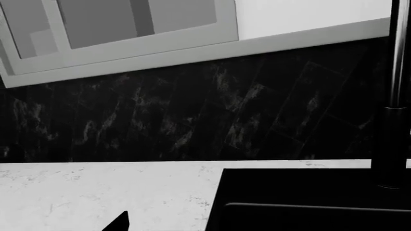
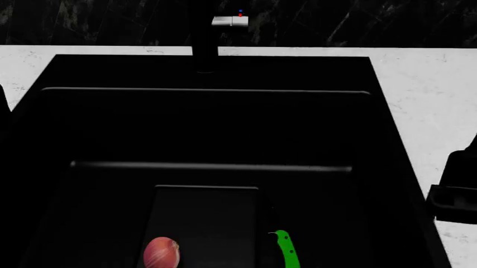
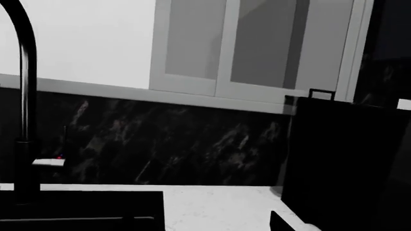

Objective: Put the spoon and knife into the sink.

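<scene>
Only the right claw shows us both its jaws, wide apart; the right gripper (image 2: pixel 454 187) is a dark block over the counter (image 2: pixel 425 84) by the right rim of the sink (image 2: pixel 209 72), and the left is barely in sight, so we cannot tell its jaws apart or together. Inside the basin, near its front edge, lies the knife (image 2: pixel 286 251), green handle running front to back, right of the reddish ball (image 2: pixel 161 252). We see no spoon anywhere; the right arm looks nearer

Boxy black gripper (image 2: pixel 454 190) (matte, angular)
</scene>
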Tool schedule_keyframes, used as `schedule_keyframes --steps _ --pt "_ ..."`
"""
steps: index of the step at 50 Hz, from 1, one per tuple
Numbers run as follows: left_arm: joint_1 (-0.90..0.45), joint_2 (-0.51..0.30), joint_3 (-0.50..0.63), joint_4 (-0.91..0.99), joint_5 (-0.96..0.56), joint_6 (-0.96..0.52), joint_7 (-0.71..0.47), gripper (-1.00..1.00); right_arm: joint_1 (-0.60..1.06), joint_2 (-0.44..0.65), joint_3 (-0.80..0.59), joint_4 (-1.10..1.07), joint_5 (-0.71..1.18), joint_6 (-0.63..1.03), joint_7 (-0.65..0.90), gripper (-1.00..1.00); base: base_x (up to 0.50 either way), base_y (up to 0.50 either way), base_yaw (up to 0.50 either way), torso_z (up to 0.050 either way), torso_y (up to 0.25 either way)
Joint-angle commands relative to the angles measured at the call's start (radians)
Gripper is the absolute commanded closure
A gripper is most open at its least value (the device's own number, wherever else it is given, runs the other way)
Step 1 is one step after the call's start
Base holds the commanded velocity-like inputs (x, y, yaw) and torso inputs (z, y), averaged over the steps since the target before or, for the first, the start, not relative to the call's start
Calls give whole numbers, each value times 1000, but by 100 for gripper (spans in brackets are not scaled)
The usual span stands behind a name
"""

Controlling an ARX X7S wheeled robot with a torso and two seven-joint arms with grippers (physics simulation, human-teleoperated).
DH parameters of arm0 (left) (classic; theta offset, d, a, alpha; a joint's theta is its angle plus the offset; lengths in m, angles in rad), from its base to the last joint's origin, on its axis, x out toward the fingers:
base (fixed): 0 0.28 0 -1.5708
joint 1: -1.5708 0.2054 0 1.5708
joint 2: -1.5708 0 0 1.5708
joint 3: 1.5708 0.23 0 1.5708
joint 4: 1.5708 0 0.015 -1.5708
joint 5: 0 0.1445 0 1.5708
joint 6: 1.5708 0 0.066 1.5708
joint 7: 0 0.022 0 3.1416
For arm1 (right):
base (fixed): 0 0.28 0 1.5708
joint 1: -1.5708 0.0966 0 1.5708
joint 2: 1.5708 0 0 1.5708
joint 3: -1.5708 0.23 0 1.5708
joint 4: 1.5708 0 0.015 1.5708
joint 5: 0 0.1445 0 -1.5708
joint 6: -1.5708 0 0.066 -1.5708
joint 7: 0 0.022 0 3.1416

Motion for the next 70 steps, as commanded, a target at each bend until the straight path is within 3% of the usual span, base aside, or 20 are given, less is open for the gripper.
schedule_keyframes --steps 1,7,11,14,20,27,42,59,70 --pt "-19 2 -38 76 -15 -118 -31 -100 -28 1 22 -7 -35 -6 -35 -100 0 0 0 0 0" --pt "-57 -22 -87 260 -73 -385 -85 -100 -32 5 28 -9 -26 -8 -34 -100 0 0 0 0 0" --pt "-52 -159 -168 231 -620 -385 -526 -100 -79 -6 68 -20 -34 -6 -47 -100 0 0 0 0 0" --pt "-64 -229 -208 213 -918 -383 -774 -100 -102 -10 94 -25 -31 -6 -53 -100 0 0 0 0 0" --pt "-86 -302 -211 164 -1067 -365 -945 -100 -119 -27 102 -25 -58 -13 -75 -100 0 0 0 0 0" --pt "-54 -333 -233 118 -1015 -286 -941 -100 -150 -52 115 -28 -92 -23 -102 -100 0 0 0 0 0" --pt "5 -361 -226 8 -1079 -340 -1047 -100 -237 -120 146 -42 -179 -53 -172 -100 0 0 0 0 0" --pt "-104 -304 -99 -207 -1051 -282 -965 -100 -289 -170 143 -37 -251 -90 -237 -100 0 0 0 0 0" --pt "-218 -311 69 -328 -871 -169 -829 -100 -314 -193 142 -33 -284 -113 -267 -100 0 0 0 0 0"
